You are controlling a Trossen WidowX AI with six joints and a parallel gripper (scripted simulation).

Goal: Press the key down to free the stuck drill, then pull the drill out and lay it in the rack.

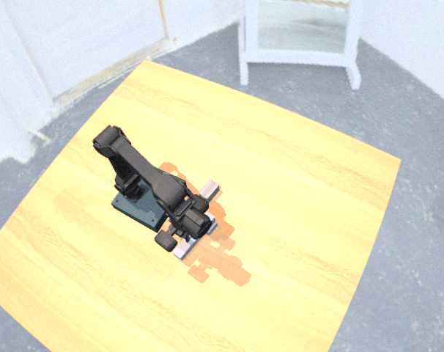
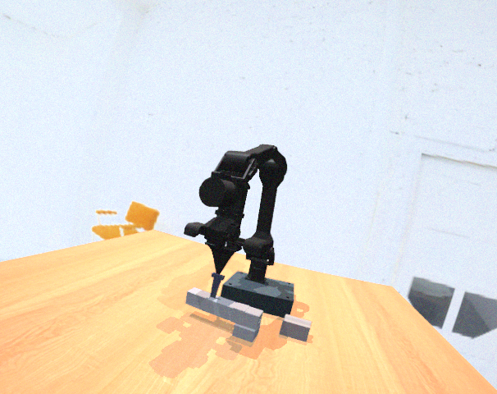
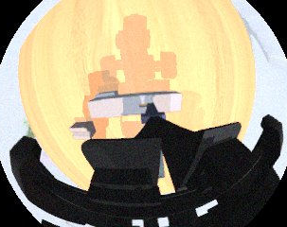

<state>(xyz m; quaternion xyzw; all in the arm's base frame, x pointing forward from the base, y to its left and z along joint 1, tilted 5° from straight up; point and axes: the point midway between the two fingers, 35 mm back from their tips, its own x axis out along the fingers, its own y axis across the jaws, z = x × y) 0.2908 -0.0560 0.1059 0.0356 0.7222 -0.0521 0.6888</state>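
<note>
A dark blue T-shaped key [image 2: 215, 289] [image 3: 146, 116] stands upright in the top of a long light grey bar [image 1: 181, 251] [image 2: 242, 312] [image 3: 106, 108]. My gripper [image 2: 218, 272] [image 3: 157, 121] is shut and empty, pointing down. Its tips are right at the top of the key; whether they touch it, I cannot tell. In the top view the arm hides the tips and part of the bar. A small grey block with a groove along its top, seemingly the rack [image 1: 209, 188] [image 2: 296, 327] [image 3: 81, 130], lies apart from the bar. I cannot make out the drill separately.
The arm's dark base [image 1: 139, 209] [image 2: 257, 292] stands close behind the bar and the small block. A smaller grey block [image 2: 243, 332] sits under one end of the bar. All stand on the wooden table [image 1: 283, 212] [image 2: 92, 309].
</note>
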